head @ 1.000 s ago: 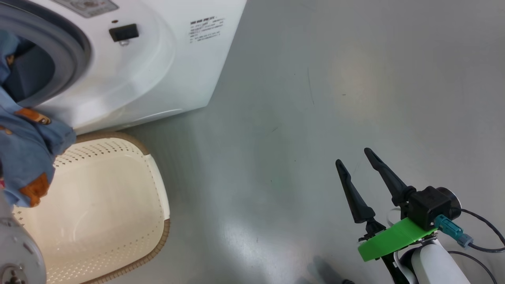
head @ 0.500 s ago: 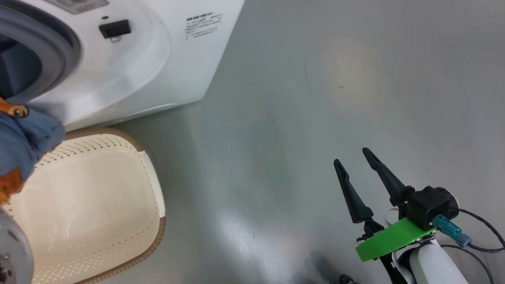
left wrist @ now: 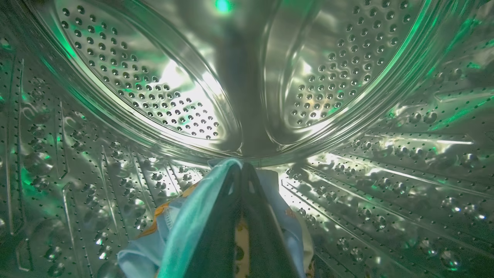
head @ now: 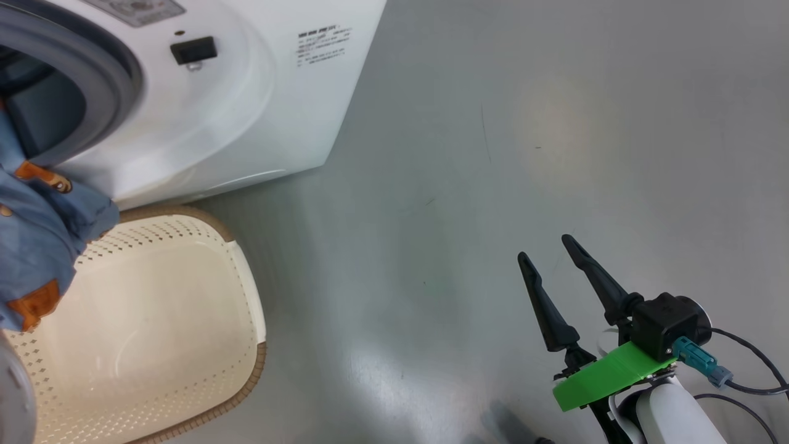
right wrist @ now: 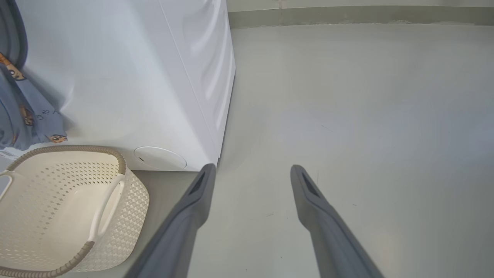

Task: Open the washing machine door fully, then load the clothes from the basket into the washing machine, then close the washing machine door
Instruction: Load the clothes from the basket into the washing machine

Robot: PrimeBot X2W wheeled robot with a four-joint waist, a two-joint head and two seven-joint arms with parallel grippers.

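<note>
My left gripper (left wrist: 241, 166) is deep inside the washing machine's perforated steel drum (left wrist: 154, 88), shut on the light blue bear-print clothes (left wrist: 181, 227). More of that blue fabric (head: 43, 234) hangs out of the grey gasket (head: 117, 74) of the white washing machine (head: 246, 105), over the cream basket (head: 256, 364). The visible inside of the basket is bare. My right gripper (head: 544, 246) hovers open over the floor, well right of the machine. In the right wrist view its fingers (right wrist: 193, 200) point past the machine's corner (right wrist: 185, 77), with the basket (right wrist: 131, 200) at lower left. The washing machine door is out of view.
Grey floor (head: 493, 154) stretches to the right of the machine and the basket. A wall base (right wrist: 347, 15) runs along the far end. My pale left forearm (head: 12, 401) sits at the lower left edge, above the basket.
The head camera wobbled and came back. The hanging blue fabric covers less of the opening and has drawn slightly in and left. The right gripper has barely moved.
</note>
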